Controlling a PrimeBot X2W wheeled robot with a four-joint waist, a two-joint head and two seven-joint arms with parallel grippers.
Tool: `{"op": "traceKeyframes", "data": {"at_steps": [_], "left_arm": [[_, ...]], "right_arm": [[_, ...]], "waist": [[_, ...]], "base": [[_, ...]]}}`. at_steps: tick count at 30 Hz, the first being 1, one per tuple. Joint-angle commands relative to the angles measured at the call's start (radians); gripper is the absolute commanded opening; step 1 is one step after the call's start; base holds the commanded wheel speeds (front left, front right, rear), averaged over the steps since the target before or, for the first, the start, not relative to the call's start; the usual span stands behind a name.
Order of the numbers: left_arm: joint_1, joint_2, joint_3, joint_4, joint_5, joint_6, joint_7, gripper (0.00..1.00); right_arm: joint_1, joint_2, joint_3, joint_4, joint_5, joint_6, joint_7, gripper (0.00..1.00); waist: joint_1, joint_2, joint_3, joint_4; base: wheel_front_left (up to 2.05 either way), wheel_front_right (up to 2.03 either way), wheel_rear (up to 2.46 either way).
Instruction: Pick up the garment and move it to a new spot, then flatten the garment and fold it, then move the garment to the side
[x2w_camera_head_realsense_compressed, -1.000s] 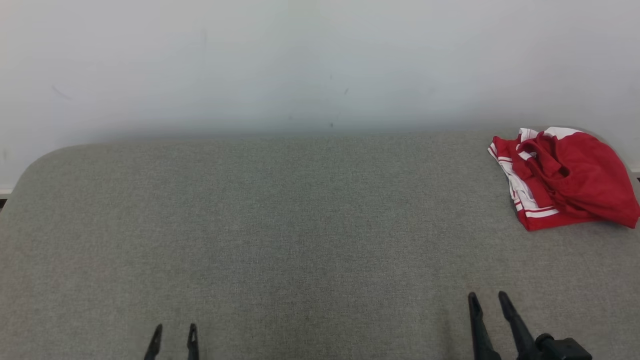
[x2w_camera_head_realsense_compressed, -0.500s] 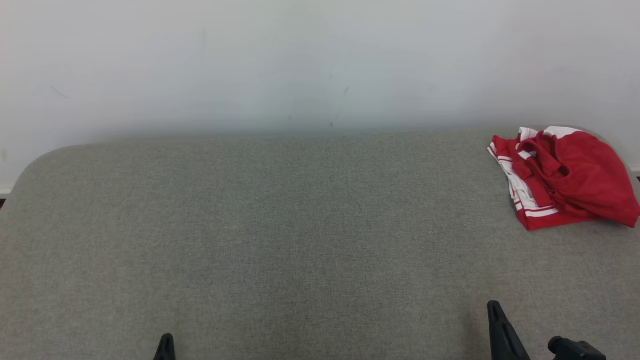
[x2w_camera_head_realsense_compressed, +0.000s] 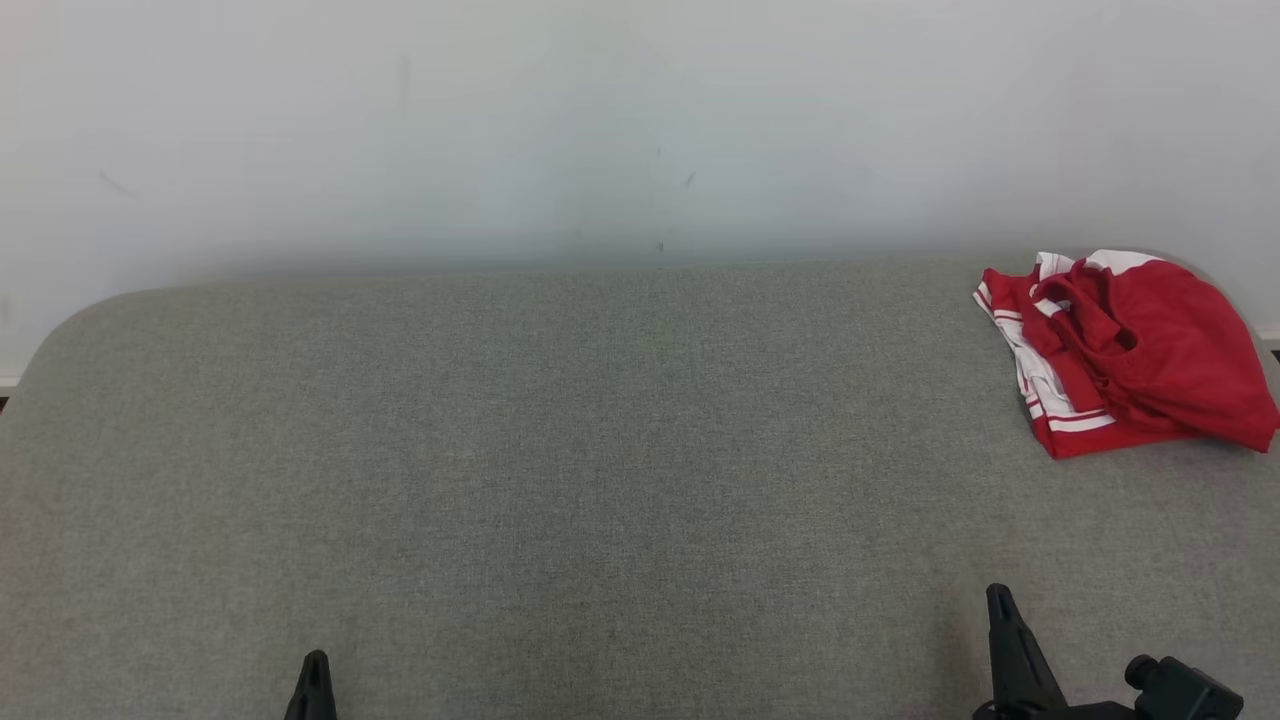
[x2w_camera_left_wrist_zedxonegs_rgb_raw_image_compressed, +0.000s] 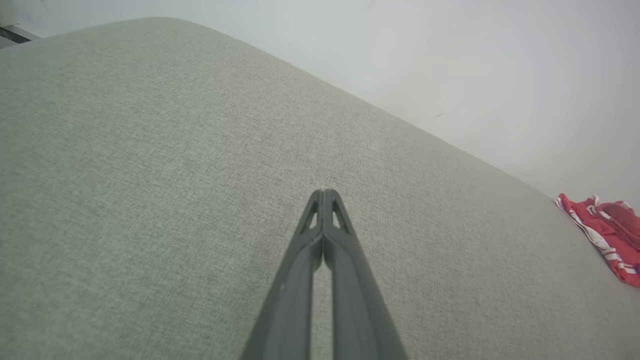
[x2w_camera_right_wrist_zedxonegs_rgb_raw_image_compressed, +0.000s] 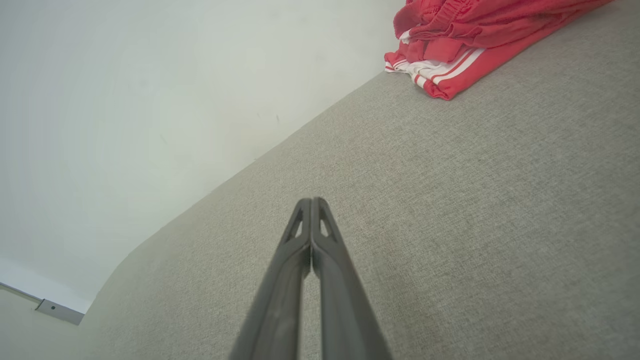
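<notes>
A crumpled red garment (x2w_camera_head_realsense_compressed: 1140, 350) with white stripes lies at the far right of a grey fabric-covered counter (x2w_camera_head_realsense_compressed: 600, 450), beside a pale wall (x2w_camera_head_realsense_compressed: 600, 120). The left gripper (x2w_camera_left_wrist_zedxonegs_rgb_raw_image_compressed: 324, 195) and right gripper (x2w_camera_right_wrist_zedxonegs_rgb_raw_image_compressed: 311, 202) hover over the near side, jaws pressed together and empty, well apart from it.

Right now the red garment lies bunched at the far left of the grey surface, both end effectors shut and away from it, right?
Not quite: the head view shows the garment at the far right of the grey surface. It is bunched, and the left end effector and right end effector are shut, away from it.
</notes>
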Motion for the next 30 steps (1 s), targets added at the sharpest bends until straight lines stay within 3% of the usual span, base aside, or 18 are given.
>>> {"op": "traceKeyframes", "data": {"at_steps": [1,30], "left_arm": [[-0.026,0.0,0.007,-0.012,-0.042,-0.008,0.007,0.0],[-0.084,0.0,0.048,-0.007,-0.459,-0.043,0.105,0.0]], "right_arm": [[-0.025,-0.007,-0.005,-0.014,0.034,0.0,0.006,0.0],[-0.079,-0.009,-0.029,-0.006,0.417,0.001,0.102,0.0]], "waist": [[-0.0001,0.0,0.0,0.0],[-0.0001,0.0,0.005,-0.004]], "base": [[0.0,0.0,0.0],[0.0,0.0,0.0]]}}
